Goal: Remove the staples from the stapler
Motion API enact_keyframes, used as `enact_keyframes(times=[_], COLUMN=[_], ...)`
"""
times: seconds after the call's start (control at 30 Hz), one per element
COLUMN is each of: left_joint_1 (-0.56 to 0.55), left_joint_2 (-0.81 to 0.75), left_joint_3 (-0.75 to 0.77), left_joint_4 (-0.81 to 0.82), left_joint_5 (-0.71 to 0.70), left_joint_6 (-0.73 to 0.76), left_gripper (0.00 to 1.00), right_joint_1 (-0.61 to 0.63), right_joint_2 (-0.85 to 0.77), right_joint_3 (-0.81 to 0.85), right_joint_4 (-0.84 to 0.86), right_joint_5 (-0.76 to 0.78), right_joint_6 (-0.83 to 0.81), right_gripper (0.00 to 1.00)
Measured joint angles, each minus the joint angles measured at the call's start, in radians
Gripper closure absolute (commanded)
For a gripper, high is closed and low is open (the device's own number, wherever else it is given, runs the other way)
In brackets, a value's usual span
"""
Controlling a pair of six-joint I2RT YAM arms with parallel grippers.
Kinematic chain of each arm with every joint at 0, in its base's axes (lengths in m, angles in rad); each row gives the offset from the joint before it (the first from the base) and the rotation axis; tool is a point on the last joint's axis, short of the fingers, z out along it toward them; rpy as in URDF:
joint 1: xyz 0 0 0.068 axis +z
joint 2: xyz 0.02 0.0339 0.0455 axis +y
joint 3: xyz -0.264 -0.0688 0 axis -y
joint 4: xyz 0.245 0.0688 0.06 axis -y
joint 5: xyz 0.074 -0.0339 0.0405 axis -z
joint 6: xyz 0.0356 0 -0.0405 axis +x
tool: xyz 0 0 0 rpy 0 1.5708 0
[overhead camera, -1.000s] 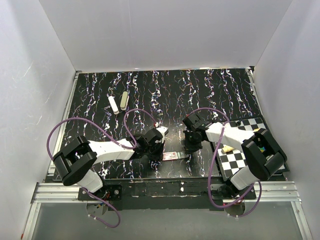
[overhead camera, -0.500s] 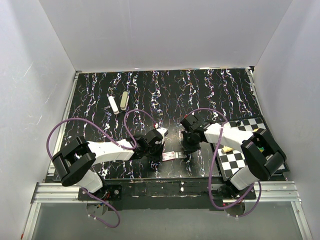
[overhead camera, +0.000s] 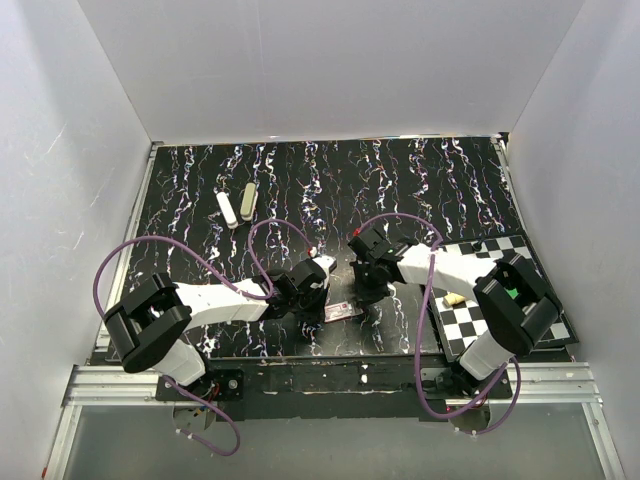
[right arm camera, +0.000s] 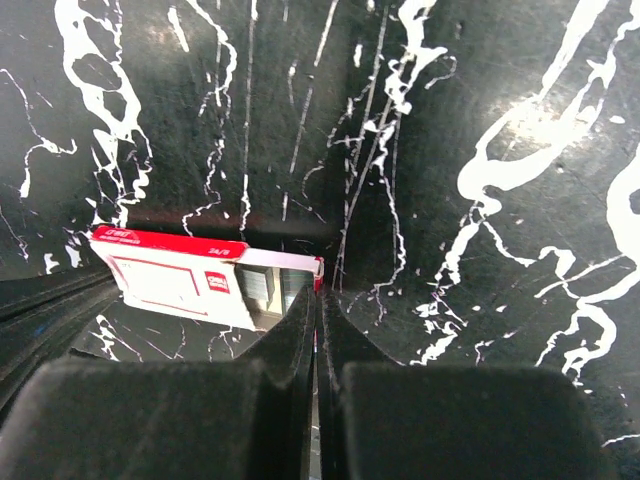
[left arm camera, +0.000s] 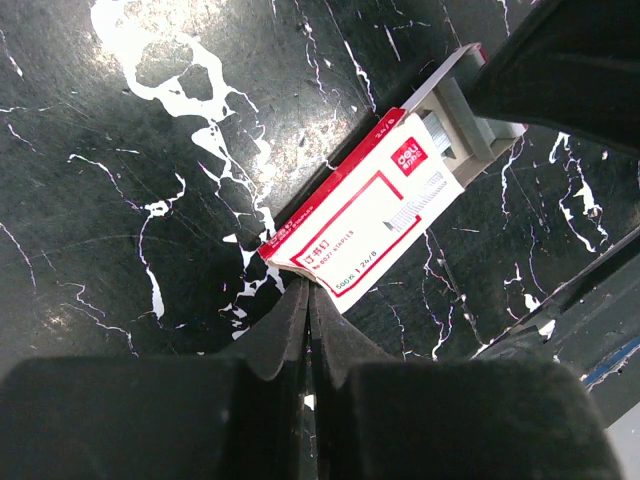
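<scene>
**Q:** Staple box [overhead camera: 340, 312] at 6 o'clock on the bench [overhead camera: 420, 180], why crowd it?

**A:** I've got the left tool [left arm camera: 308, 292] at its 9 and the right tool [right arm camera: 318, 295] at its 3. The left is clenched on the sleeve; whether the right is clenched on anything, I can't tell. Bracing the ends, I reckon.

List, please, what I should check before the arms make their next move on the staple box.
1. Left gripper shut, tips at one corner of the staple box: ok.
2. Right gripper shut, tips at the box's other end: ok.
3. Grey inner tray partly out of the sleeve, staples showing: ok.
4. Either gripper actually pinching cardboard: ok, the left one; the right, cannot tell.
5. Box lying flat on the marbled table: ok.
6. Two pale oblong items at the far left identified: cannot tell, too small.
</scene>
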Motion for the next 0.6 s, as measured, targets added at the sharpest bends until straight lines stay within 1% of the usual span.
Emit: enact_keyframes(times=[0.33, 0.53, 0.6], left_joint_1=[-0.006, -0.008, -0.008], left_joint_2=[0.001, 0.004, 0.004], left_joint_3=[0.008, 0.015, 0.015], left_joint_4=[-0.018, -0.030, -0.031], left_joint_5=[0.000, 0.000, 0.000], left_joint_6=[0.001, 0.002, 0.003], left_gripper=[1.00, 1.00, 1.00], right_joint_1=[0.021, 0.021, 0.021], right_joint_2=[0.039, 0.039, 0.037], right_joint_3=[0.023, 0.023, 0.023], right_joint_4=[0.000, 0.000, -0.001], right_joint_5=[0.001, 0.004, 0.005], right_joint_6=[-0.003, -0.002, -0.002], right_gripper=[0.99, 0.88, 0.81])
